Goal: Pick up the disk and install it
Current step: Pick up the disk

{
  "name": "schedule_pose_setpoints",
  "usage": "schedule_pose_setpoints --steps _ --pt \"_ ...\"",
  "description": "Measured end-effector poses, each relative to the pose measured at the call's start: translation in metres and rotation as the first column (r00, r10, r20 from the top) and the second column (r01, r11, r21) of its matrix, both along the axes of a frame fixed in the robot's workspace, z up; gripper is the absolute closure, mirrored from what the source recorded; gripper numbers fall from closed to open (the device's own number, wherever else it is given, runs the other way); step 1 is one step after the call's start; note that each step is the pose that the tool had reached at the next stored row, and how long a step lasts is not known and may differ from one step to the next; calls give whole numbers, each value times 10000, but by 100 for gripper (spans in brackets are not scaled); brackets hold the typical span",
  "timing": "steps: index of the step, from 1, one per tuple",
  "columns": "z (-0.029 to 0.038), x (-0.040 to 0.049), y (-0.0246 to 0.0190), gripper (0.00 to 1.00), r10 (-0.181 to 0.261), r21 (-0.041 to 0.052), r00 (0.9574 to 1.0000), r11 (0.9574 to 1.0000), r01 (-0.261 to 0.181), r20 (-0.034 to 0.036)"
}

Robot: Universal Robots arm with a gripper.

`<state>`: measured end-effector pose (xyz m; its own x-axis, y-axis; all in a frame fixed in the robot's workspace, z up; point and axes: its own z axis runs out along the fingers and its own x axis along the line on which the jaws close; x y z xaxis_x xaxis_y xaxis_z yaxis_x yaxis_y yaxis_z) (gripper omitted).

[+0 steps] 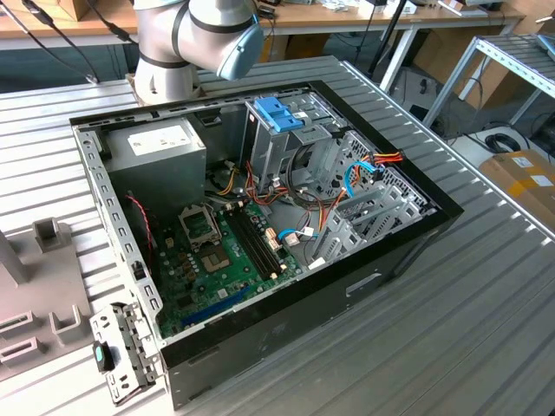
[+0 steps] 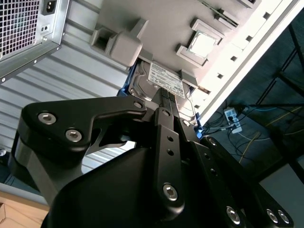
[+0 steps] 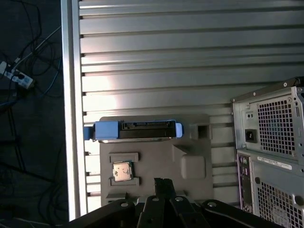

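In the first wrist view the disk (image 3: 137, 130) stands on its edge in a slot of a grey fixture plate (image 3: 194, 142), with blue rails at both ends. The second wrist view shows its dark face and white label (image 2: 165, 80) just past the fingertips. My gripper (image 3: 162, 184) hangs over the fixture, a short way off the disk and not touching it. Its black fingers (image 2: 164, 123) are drawn together, shut on nothing. The open computer case (image 1: 260, 217) lies on the ribbed metal table in the exterior view.
A processor chip (image 3: 122, 171) sits in a holder on the fixture beside the disk. The case's rear panel (image 3: 270, 142) stands close by. Inside the case are a drive cage with a blue latch (image 1: 277, 113), a grey power supply (image 1: 165, 147), the motherboard and loose cables. The table edge (image 3: 71, 118) is near the fixture.
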<state>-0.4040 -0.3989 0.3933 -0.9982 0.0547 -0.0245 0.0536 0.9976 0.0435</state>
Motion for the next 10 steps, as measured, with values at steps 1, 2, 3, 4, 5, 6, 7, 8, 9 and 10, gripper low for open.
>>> schedule_pose_setpoints --steps 1,2,3,4,5,6,7,8,9,10 --pt "0 0 0 89 80 0 10000 10000 -80 0" --pt "0 1 0 89 149 0 9999 9999 -149 0" --pt "0 1 0 89 257 0 9997 9997 -257 0" --pt "0 1 0 89 330 0 9995 9995 -330 0" --pt "0 1 0 89 439 1 9990 9990 -439 0" --pt "0 1 0 89 523 0 9986 9986 -523 0" --pt "0 1 0 89 607 1 9982 9982 -607 1" --pt "0 1 0 89 693 0 9976 9976 -693 0" --pt "0 1 0 89 837 0 9965 9965 -837 0" --pt "0 1 0 89 923 0 9957 9957 -923 0"
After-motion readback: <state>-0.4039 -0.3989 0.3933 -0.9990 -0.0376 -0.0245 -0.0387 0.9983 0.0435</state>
